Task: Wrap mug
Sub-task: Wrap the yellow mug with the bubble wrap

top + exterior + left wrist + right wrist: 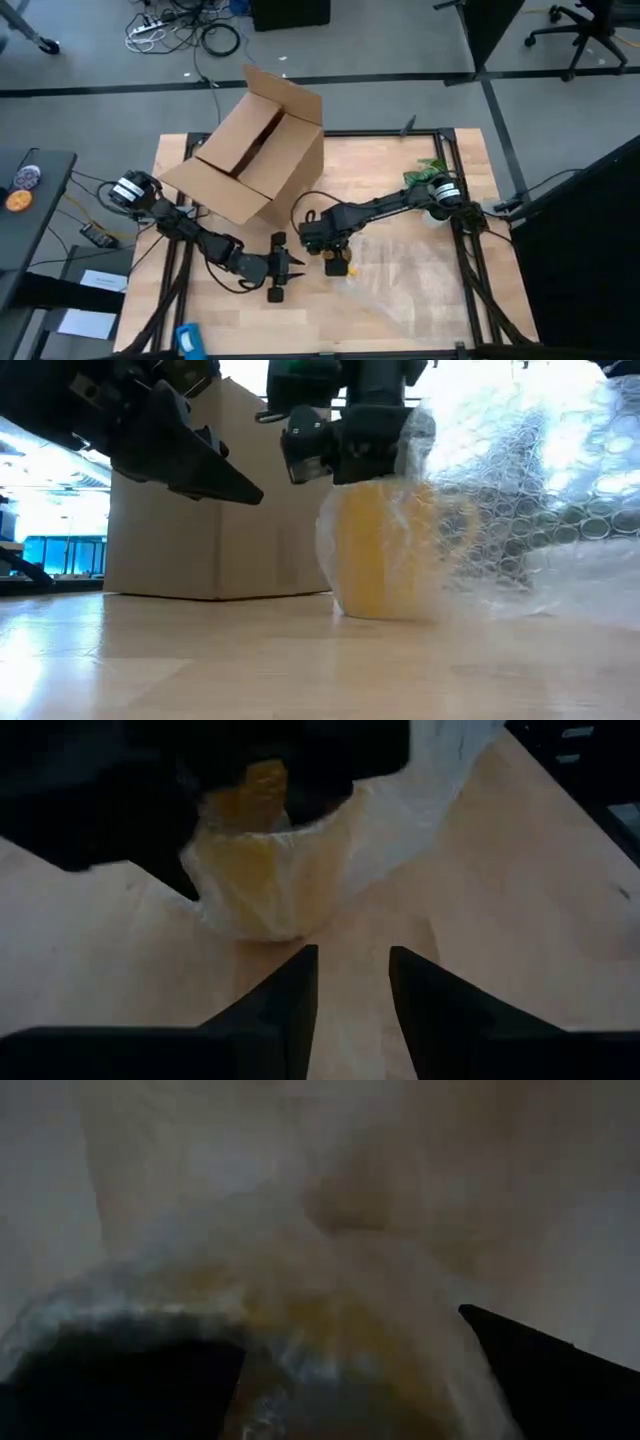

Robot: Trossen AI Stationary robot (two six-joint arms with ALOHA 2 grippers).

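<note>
The small yellow mug stands upright on the wooden table, with a clear bubble-wrap sheet drawn over and around it. In the high view the mug shows near the table's middle. The rest of the sheet lies spread toward the right. My right gripper sits on top of the wrapped mug. My left gripper hovers open just left of the mug, level, with nothing between its fingers, and shows in the high view. My right gripper comes at the mug from above, pointing down. Its fingers stand wide apart on either side of the mug's upper part, over the plastic. The mug stands upright with its base on the table. The wrap and the gripper body hide the exact contact.
A large open cardboard box stands at the far left of the table, behind my left arm. A green object lies at the far right by the right arm's base. A blue item lies at the near left edge.
</note>
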